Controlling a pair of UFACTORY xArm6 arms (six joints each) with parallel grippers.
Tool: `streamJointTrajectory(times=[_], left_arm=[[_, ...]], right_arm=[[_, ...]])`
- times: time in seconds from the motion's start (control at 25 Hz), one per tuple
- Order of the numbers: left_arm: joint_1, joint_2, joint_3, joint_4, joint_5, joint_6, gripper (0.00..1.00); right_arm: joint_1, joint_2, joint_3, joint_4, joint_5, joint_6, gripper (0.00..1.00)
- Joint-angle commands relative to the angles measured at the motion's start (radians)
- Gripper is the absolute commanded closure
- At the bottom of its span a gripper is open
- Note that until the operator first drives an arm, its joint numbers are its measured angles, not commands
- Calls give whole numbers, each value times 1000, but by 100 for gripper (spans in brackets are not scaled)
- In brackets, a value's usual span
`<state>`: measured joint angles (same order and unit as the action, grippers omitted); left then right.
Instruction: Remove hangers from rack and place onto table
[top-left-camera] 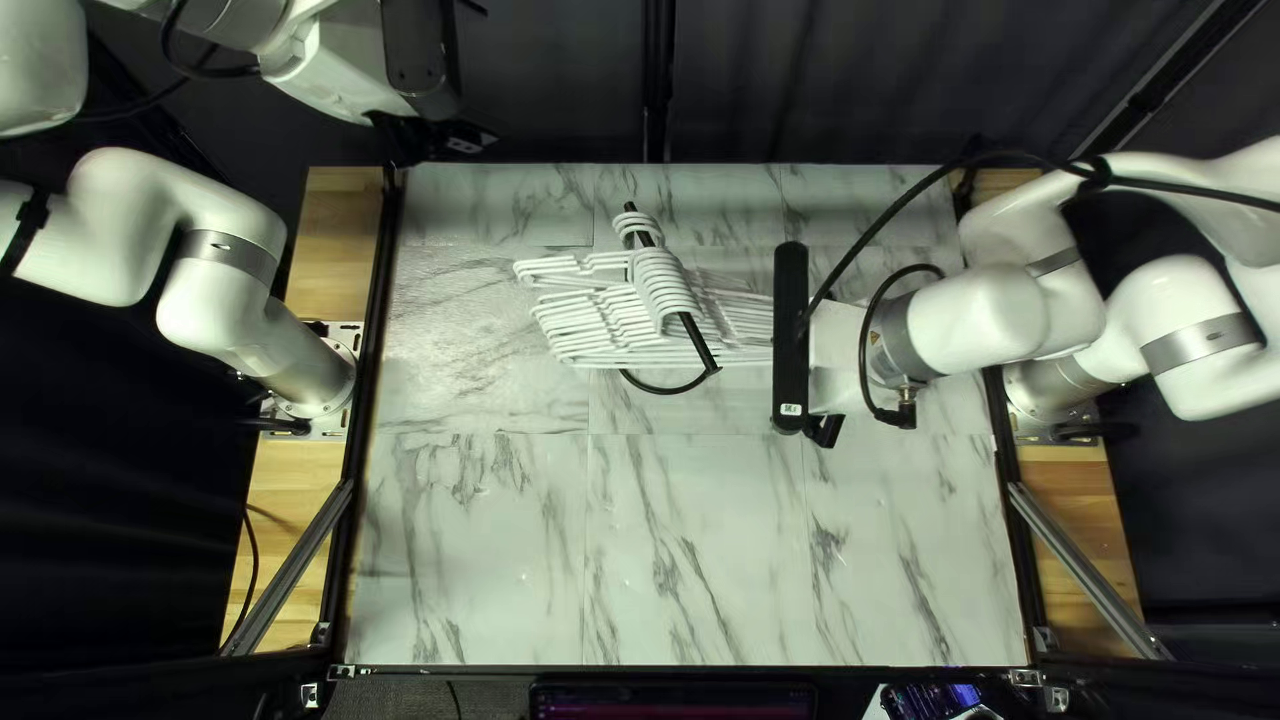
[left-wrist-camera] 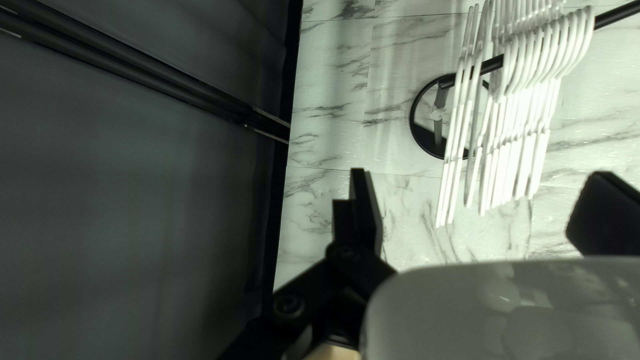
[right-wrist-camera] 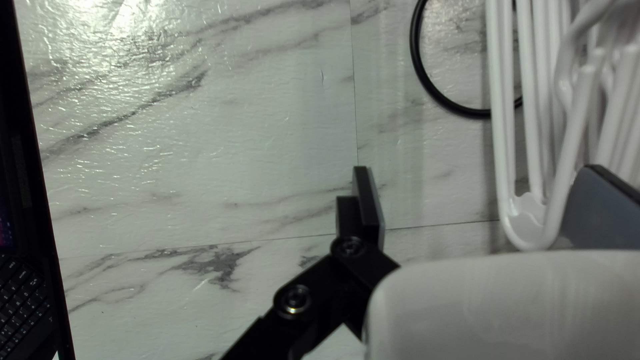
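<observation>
the dark curtain (top-left-camera: 827,80) hangs behind the marble-patterned table (top-left-camera: 467,560). the right arm (top-left-camera: 987,320) reaches in low from the right edge, bent at its joints, its wrist beside the ends of the hangers. the left arm (top-left-camera: 220,274) is raised, crossing the top of the top left view, its wrist over the table's far left corner, well apart from the hangers.

the white hangers (top-left-camera: 587,314) hang in a packed row, hooks over the bar of the black rack (top-left-camera: 696,340), on the far half of the table. they crowd together above the rack's round base. a laptop (top-left-camera: 674,700) sits at the table's near edge.

the right gripper (top-left-camera: 827,430) is open, its 2 fingers wide apart; the rounded end of the nearest hangers shows between them, close to 1 finger, ungripped. the left gripper (top-left-camera: 460,138) is open too, 2 fingers wide apart, holding nothing. a black cable (top-left-camera: 874,240) arches over the right arm's wrist.
</observation>
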<state>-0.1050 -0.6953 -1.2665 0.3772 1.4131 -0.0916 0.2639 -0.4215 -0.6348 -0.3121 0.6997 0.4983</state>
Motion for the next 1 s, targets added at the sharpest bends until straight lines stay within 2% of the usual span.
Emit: streamJointTrajectory(times=[0.04,1.0], left_arm=[[0,0,0,0,0,0,0],[0,0,0,0,0,0,0]], right_arm=[[-1,1,2,3,-4,-1,0],[9,64,-39,8,-23,-15,0]])
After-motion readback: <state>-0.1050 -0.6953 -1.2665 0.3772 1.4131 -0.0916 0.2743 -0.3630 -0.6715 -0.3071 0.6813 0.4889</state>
